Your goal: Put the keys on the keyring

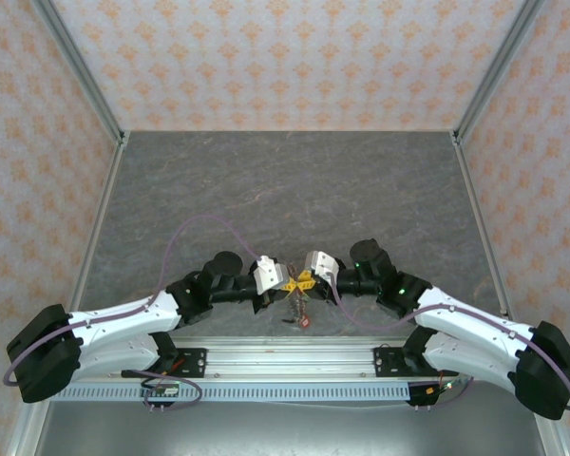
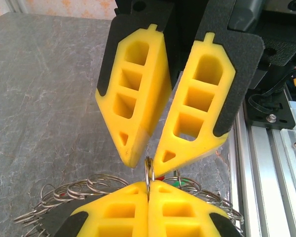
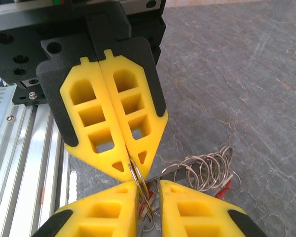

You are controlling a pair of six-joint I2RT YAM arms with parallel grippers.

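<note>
Both arms lie low along the near edge of the counter [image 1: 285, 190] and bend inward. The left arm [image 1: 123, 328] comes in from the left and the right arm [image 1: 465, 328] from the right, so the two wrists meet tip to tip near the middle, just beyond the metal rail [image 1: 285, 361].

The left fingers [image 1: 287, 282] are pressed together. In the left wrist view [image 2: 148, 190] and the right wrist view [image 3: 130, 163] their yellow tips pinch a thin wire loop of the keyring [image 2: 89, 190] edge-on.

The right fingers [image 1: 307, 279] face them at very close range, almost touching. They stand a little apart, and the narrow gap shows in both wrist views [image 2: 163, 160] [image 3: 167, 195]. Several wire loops run through that gap, but whether the pads press on them cannot be told.

The keyring is a bunch of small silvery loops strung in a curve. It sits right at the meeting point of the two sets of fingers and fans out to either side of the left fingers in the left wrist view. In the right wrist view it spreads off to the right [image 3: 207, 170] above the grey marbled counter.

The keys [image 1: 297, 313] hang in a small cluster just below the fingertips in the overhead view, with a red head lowest. A red head also peeks from under the loops [image 3: 226, 186], and a speck of green shows beside the left fingers [image 2: 176, 183]
</note>
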